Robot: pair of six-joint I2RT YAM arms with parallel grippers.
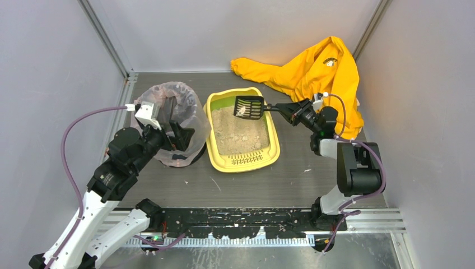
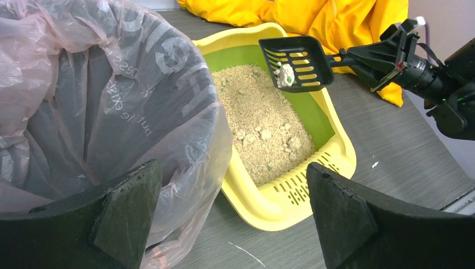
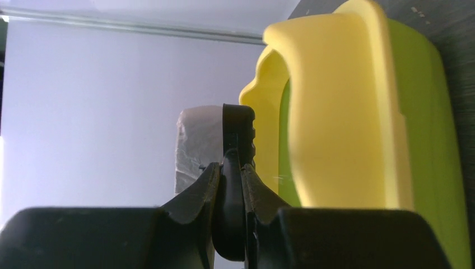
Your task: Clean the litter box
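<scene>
The yellow litter box (image 1: 242, 161) with green inner wall and beige litter sits mid-table; it also shows in the left wrist view (image 2: 280, 204) and in the right wrist view (image 3: 336, 112). My right gripper (image 1: 287, 109) is shut on the handle of a black slotted scoop (image 1: 249, 107), held level above the box's far end with a whitish clump on it (image 2: 287, 74). The scoop shows edge-on between the fingers in the right wrist view (image 3: 232, 168). My left gripper (image 1: 176, 134) is open at the near rim of the bag-lined bin (image 1: 171, 101), holding nothing.
A yellow garment (image 1: 313, 73) lies at the back right, behind the right arm. The bin's translucent bag (image 2: 84, 101) fills the left of the left wrist view. Grey walls close in on both sides. White specks lie on the table in front of the box.
</scene>
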